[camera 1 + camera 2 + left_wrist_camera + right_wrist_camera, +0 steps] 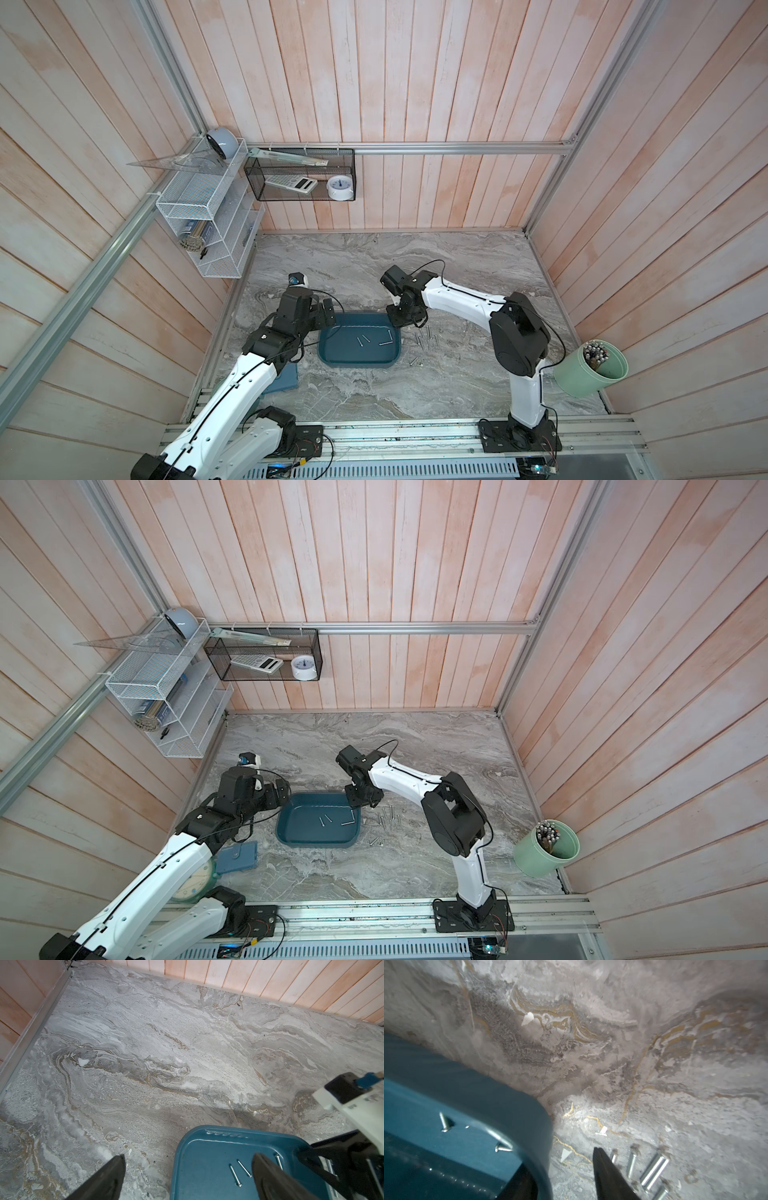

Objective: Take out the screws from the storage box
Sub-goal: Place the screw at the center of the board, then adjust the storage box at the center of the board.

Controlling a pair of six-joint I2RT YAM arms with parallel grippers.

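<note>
Storage box (353,365) sits mid-worktop (374,266), dark teal, with an arm at each far corner. Both top views count four of the screws (360,341) loose on its floor. More are already out, lying in a cluster on the worktop just beside its right edge.

Right gripper (394,322) hangs over the far right corner, and from above its body hides the jaws. The right wrist view opens that up. The jaws (560,1157) stand apart, straddling the box wall, with one finger inside the box. The other finger (608,1178) is outside over the worktop, with clear space between it and the wall. That view catches only two screws in the box, plus blurred ones lying outside by the outer finger.

Left gripper (328,311) is at the far left corner. Its wrist view shows the jaws (189,1155) spread wide with nothing between them, one finger over bare worktop, the other in front of the box. Three screws show there.

A green-rimmed clock (189,881) peeks from under the left arm in a top view; neither wrist view takes it in.
</note>
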